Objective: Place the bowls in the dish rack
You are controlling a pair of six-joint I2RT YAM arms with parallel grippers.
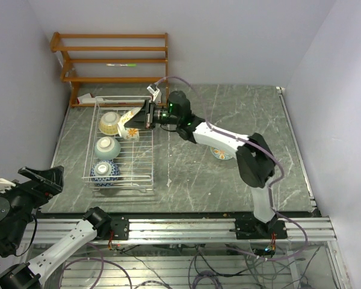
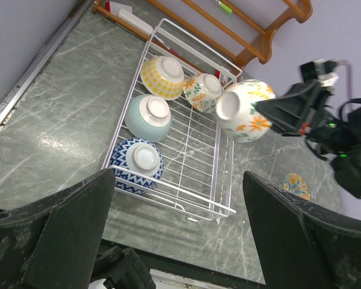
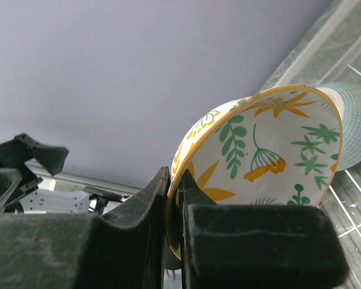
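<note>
The white wire dish rack (image 1: 149,158) stands at the table's left; it also shows in the left wrist view (image 2: 224,161). Upside down in it are a yellow bowl (image 1: 109,123), a mint green bowl (image 1: 107,147), a blue zigzag bowl (image 1: 104,171) and a floral bowl (image 1: 131,133). My right gripper (image 1: 145,115) is shut on the rim of another floral bowl (image 3: 271,150), held tilted on its side over the rack's far right corner (image 2: 243,110). A sixth bowl (image 1: 220,154) lies on the table, partly under the right arm. My left gripper (image 2: 180,241) is open and empty, near the front left.
A brown wooden slatted shelf (image 1: 114,60) stands against the back wall behind the rack, with a green pen (image 1: 121,64) on it and a white item (image 1: 87,98) at its foot. Walls close in on the left and right.
</note>
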